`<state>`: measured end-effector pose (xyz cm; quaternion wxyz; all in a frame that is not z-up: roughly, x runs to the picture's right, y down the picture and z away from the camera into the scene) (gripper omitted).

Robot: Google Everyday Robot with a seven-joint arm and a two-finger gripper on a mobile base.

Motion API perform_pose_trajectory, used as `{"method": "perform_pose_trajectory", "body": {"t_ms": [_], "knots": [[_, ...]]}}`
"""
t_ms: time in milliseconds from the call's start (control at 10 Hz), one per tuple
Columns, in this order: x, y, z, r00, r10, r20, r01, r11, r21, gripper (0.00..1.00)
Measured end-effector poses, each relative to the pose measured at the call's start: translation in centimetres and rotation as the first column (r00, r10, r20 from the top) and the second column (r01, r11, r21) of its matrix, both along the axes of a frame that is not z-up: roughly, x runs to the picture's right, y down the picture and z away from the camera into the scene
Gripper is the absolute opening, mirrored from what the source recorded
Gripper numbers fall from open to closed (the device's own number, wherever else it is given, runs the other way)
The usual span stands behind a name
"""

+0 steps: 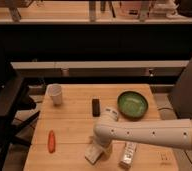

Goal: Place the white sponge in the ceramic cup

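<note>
Wooden table (74, 125) with white sponge (92, 154) lying flat at approx. 6 o'clock, near front edge. Right over it, gripper (102, 146) at arm's end; open or closed, cannot tell. Upright at 10 o'clock, ceramic cup (55, 94) — well apart from sponge. At 2 o'clock, green bowl (133, 104).

Wooden counter (74, 125) holding four stray items.
A green bowl (133, 104) back right, small black block (95, 107) just left of it, orange stick (51, 141) (perhaps a carrot) front left, white tube (128, 154) at the front edge, just right of the pincer (100, 148).
</note>
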<state>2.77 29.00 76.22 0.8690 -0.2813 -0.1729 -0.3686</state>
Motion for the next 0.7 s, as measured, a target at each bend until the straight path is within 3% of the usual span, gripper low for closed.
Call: {"method": "perform_pose_trajectory", "body": {"t_ms": [500, 700], "knots": [[-0.10, 0.11, 0.69, 1.000, 0.004, -0.013, -0.004, 0.9999, 0.010, 0.79], [-0.15, 0.07, 0.91, 1.000, 0.008, -0.017, -0.007, 0.9999, 0.012, 0.66]]}}
